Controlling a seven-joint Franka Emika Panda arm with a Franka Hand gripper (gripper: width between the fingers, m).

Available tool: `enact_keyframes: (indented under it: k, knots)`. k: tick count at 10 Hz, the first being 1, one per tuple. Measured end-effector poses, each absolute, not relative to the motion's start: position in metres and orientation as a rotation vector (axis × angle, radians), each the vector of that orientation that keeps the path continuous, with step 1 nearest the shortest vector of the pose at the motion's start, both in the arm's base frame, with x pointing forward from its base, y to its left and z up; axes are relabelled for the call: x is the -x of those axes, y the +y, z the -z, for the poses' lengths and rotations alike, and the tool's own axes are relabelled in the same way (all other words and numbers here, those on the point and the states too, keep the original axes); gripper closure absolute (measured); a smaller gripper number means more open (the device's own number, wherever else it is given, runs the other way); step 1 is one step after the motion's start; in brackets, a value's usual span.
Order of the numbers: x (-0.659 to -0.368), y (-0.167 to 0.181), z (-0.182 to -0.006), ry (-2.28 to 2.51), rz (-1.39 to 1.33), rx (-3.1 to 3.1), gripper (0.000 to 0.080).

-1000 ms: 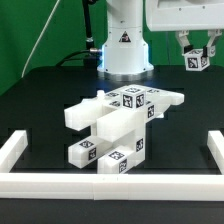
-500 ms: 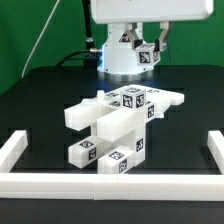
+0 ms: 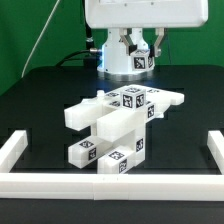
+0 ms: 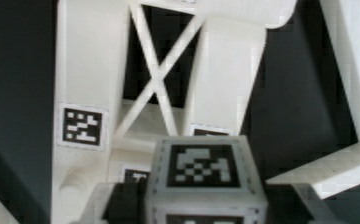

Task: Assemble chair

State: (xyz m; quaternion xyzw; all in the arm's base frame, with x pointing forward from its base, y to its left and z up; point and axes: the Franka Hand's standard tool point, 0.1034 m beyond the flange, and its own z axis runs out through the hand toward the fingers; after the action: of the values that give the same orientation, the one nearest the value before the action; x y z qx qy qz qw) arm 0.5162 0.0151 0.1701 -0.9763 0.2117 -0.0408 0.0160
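White plastic makes up the half-built chair (image 3: 118,128), which lies on the black table (image 3: 40,100) in the middle of the exterior view, its long axis running from near left to far right. My gripper (image 3: 139,52) hangs above and behind it, near the robot base, pinched on a small tagged block (image 3: 140,60). In the wrist view the block (image 4: 205,175) sits over the chair's crossed frame (image 4: 159,80).
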Motion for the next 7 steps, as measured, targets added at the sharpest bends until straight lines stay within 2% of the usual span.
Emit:
enact_keyframes:
  k: [2, 4, 7]
  knots:
    - [-0.518, -0.027, -0.169, 0.550, 0.138, 3.086, 0.0515]
    - [-0.522, -0.051, -0.165, 0.469, 0.186, 3.127, 0.0515]
    - [-0.523, -0.051, -0.157, 0.446, 0.239, 3.143, 0.0515]
